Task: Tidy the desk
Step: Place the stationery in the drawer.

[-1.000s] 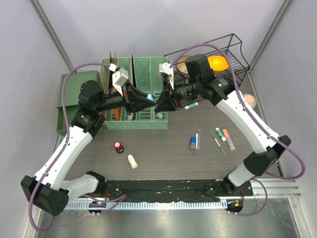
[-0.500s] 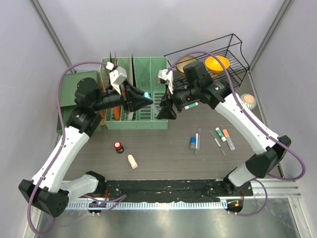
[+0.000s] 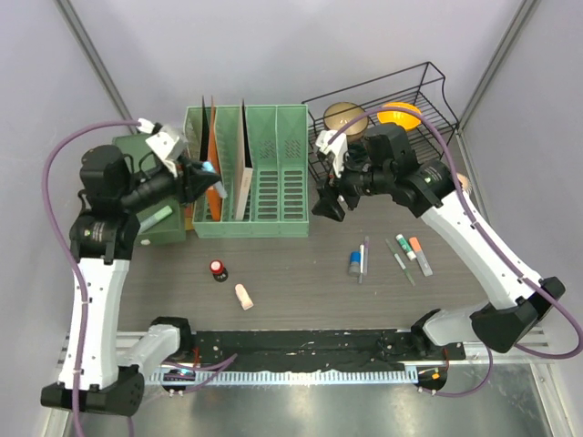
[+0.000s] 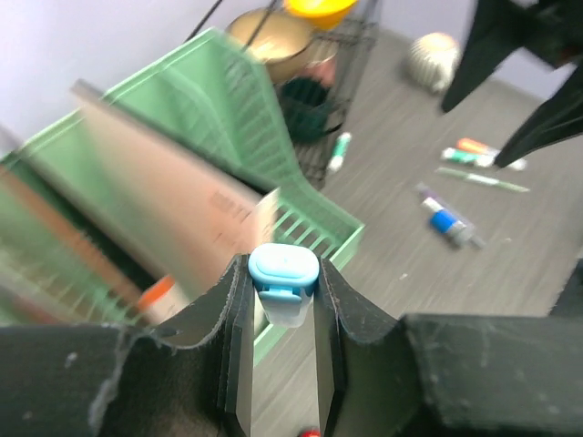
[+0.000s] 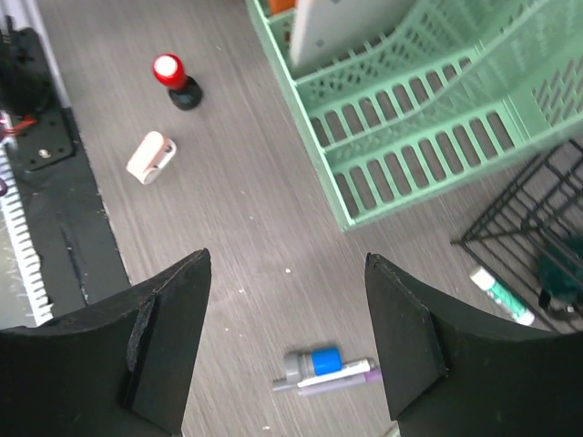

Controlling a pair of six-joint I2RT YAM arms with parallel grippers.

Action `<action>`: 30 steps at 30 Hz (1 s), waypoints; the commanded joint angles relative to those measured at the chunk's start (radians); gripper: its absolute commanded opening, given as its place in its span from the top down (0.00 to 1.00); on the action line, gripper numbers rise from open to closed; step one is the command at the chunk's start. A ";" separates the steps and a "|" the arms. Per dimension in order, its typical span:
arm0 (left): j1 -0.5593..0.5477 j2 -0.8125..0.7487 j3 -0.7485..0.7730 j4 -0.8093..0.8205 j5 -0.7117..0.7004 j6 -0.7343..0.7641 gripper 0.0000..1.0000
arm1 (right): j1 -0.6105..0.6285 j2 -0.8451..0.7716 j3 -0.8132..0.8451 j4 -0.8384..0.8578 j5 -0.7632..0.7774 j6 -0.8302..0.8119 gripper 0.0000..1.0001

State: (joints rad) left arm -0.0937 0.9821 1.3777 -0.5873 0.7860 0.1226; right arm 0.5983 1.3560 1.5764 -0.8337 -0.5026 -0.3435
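Observation:
The desk [image 3: 301, 273] is a dark wood-grain tabletop. My left gripper [image 3: 208, 175] is shut on a small white piece with a light blue cap [image 4: 283, 278] and holds it in the air over the left end of the green file rack [image 3: 264, 177]. My right gripper [image 3: 328, 202] is open and empty, above the desk just right of the rack. In the right wrist view its jaws [image 5: 287, 337] stand wide apart over a grey tube with a blue band [image 5: 314, 362] and a purple pen [image 5: 342, 374].
A red-topped stamp [image 3: 218, 269] and a beige eraser [image 3: 243, 296] lie front left. Pens and markers [image 3: 408, 250] lie at the right. A black wire basket [image 3: 428, 91] with bowls stands back right. A green box [image 3: 146, 155] stands left of the rack.
My left arm has drawn back to the left with the blue-capped piece, from the rack's middle to its left end. My right gripper has moved right and away from the rack.

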 commanded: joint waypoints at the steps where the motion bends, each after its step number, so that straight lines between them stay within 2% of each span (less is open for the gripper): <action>1: 0.129 -0.022 0.070 -0.234 -0.016 0.172 1.00 | -0.028 -0.023 -0.024 0.022 0.075 -0.015 0.27; 7: 0.277 0.029 0.194 -0.472 -0.073 0.388 1.00 | -0.071 -0.005 -0.038 -0.001 0.072 -0.032 0.27; 14: 0.337 0.055 0.242 -0.591 -0.244 0.586 1.00 | -0.095 0.015 -0.062 -0.013 0.064 -0.046 0.27; 20: 0.410 0.113 0.262 -0.640 -0.340 0.732 1.00 | -0.107 0.026 -0.084 -0.019 0.039 -0.069 0.27; 24: 0.457 0.135 0.213 -0.626 -0.384 0.825 1.00 | -0.117 0.023 -0.096 -0.021 0.023 -0.080 0.27; 30: 0.465 0.124 0.107 -0.540 -0.395 0.850 1.00 | -0.123 0.031 -0.111 -0.021 -0.011 -0.084 0.27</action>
State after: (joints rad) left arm 0.3634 1.1225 1.5341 -1.1927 0.4091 0.9176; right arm 0.4805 1.3872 1.4761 -0.8612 -0.4747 -0.4137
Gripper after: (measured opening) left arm 0.287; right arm 0.733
